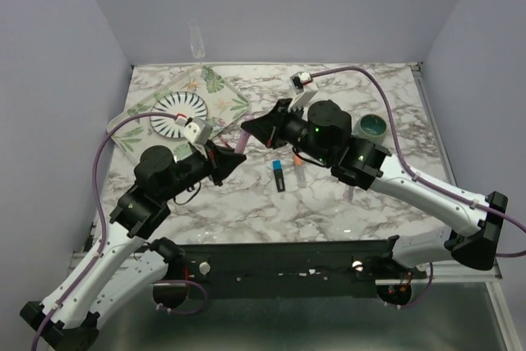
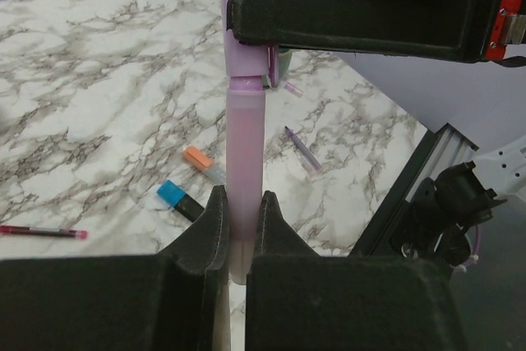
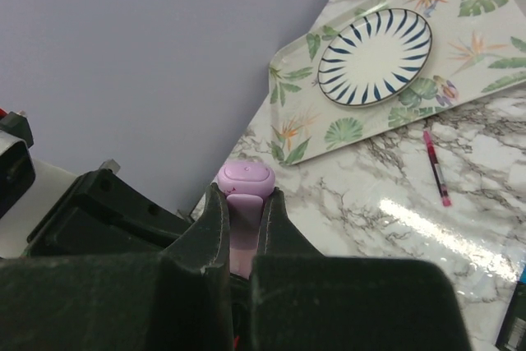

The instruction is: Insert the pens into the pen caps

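**Capping in mid-air.** The left gripper (image 2: 243,215) was clamped on the barrel of the pink-purple marker (image 2: 245,137), and the right gripper (image 3: 244,203) on the light purple cap (image 3: 245,180), both above the table (image 2: 99,96). The opposed, coaxial holds probably allowed a straight push. The cap already met the marker's end.

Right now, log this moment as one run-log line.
step: capping | left gripper: shut on pink pen | right gripper: shut on purple cap | fit: cap on pen end, seating unclear
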Motion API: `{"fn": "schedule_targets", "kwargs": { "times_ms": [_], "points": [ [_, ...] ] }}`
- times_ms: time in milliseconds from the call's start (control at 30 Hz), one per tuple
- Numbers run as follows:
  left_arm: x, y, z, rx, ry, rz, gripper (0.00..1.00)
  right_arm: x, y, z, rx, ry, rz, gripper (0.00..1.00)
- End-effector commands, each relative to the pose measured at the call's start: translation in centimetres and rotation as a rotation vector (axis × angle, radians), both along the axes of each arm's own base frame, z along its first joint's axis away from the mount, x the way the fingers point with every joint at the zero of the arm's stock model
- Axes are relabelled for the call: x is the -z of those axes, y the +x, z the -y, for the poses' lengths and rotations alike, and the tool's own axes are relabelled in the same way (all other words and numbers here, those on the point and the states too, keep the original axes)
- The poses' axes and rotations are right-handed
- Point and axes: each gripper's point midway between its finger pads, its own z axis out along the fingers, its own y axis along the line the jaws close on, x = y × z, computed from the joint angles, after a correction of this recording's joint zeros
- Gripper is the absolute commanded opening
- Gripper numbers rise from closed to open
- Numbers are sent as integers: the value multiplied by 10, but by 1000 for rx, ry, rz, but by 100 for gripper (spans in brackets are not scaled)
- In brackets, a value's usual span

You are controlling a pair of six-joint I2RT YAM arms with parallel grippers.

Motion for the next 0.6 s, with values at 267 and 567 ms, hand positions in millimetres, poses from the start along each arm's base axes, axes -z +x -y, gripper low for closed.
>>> {"fn": "schedule_targets", "kwargs": {
  "times_ms": [267, 567],
  "points": [
    [-29, 13, -1, -63, -66, 18, 0, 66, -24, -6, 33, -129, -103, 1],
    [-46, 15, 7, -42, -131, 8, 0, 64, -46, -23, -83, 0, -124, 1]
  ]
}}
